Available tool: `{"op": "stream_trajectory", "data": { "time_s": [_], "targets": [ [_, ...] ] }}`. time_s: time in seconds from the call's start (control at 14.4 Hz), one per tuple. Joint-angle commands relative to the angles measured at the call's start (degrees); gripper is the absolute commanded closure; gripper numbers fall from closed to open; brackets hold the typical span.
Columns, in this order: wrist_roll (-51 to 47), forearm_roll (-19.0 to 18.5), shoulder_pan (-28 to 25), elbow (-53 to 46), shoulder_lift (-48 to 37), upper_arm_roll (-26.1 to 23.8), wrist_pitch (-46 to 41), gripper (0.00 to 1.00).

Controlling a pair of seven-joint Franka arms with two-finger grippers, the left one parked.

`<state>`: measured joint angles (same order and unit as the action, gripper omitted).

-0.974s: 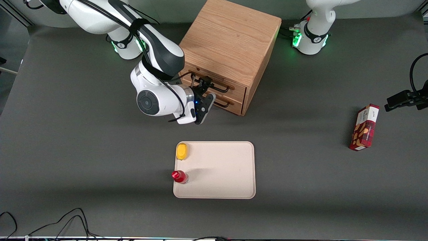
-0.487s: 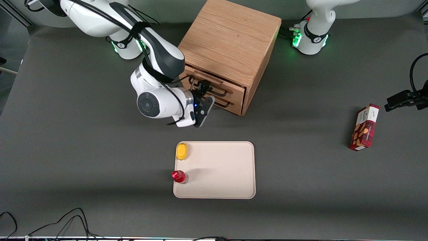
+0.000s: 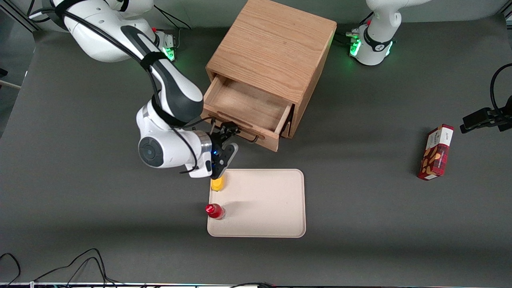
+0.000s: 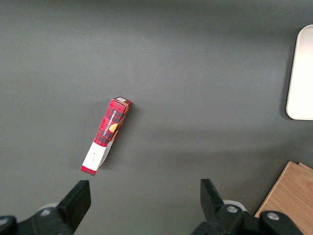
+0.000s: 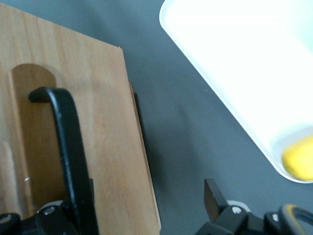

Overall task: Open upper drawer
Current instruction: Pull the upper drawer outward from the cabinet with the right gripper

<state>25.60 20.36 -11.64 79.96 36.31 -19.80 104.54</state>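
Note:
The upper drawer (image 3: 245, 105) of the wooden cabinet (image 3: 276, 48) stands pulled well out, its bare wooden inside showing. Its thin black wire handle (image 3: 249, 138) is on the front panel, which faces the front camera. My right gripper (image 3: 227, 132) is at the handle's end toward the working arm. It is open, its fingers spread wide. In the right wrist view the handle (image 5: 68, 147) runs along one finger, the gripper (image 5: 132, 201) spans the edge of the drawer front (image 5: 105, 122), and the other finger (image 5: 213, 193) is over the table. The bottom drawer is hidden under the open one.
A cream tray (image 3: 272, 208) lies nearer the front camera than the cabinet, with a yellow object (image 3: 218, 184) and a red-capped bottle (image 3: 215, 211) at its edge toward the working arm. A red box (image 3: 436, 152) lies toward the parked arm's end.
The upper drawer has gone from almost shut to wide open. My gripper and arm have moved toward the front camera with the handle, now high above the table and nearer the tray's yellow object.

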Motion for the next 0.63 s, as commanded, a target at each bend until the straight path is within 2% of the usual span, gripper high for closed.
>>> {"op": "stream_trajectory", "data": {
  "time_s": [0.0,0.56],
  "targets": [
    [0.9,-0.6,-0.4,-10.6,6.0,1.2,-5.0,0.0],
    [1.0,-0.7,0.0,-22.5,14.6,1.3,-5.2,0.0]
  ]
}}
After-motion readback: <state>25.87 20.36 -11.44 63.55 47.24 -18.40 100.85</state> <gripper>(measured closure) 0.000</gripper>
